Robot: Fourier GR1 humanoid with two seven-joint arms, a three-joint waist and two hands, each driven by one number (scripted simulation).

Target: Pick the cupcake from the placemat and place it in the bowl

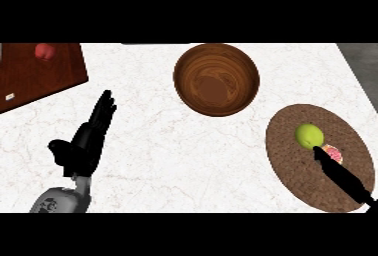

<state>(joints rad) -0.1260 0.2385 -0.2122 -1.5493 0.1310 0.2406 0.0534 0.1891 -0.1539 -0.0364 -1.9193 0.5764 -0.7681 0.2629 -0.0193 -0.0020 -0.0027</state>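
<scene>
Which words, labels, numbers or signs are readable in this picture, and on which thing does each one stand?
No text here can be read.
On the dark wooden board at the upper left sits a small white tag: too small to read.
The bowl, the placemat, the green fruit and the cupcake: no writing visible.

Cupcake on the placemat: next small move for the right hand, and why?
Probably shift the right hand slightly onto the cupcake and close round it: it lies beside the cupcake, not yet curled round it, with a green fruit close by.
</scene>
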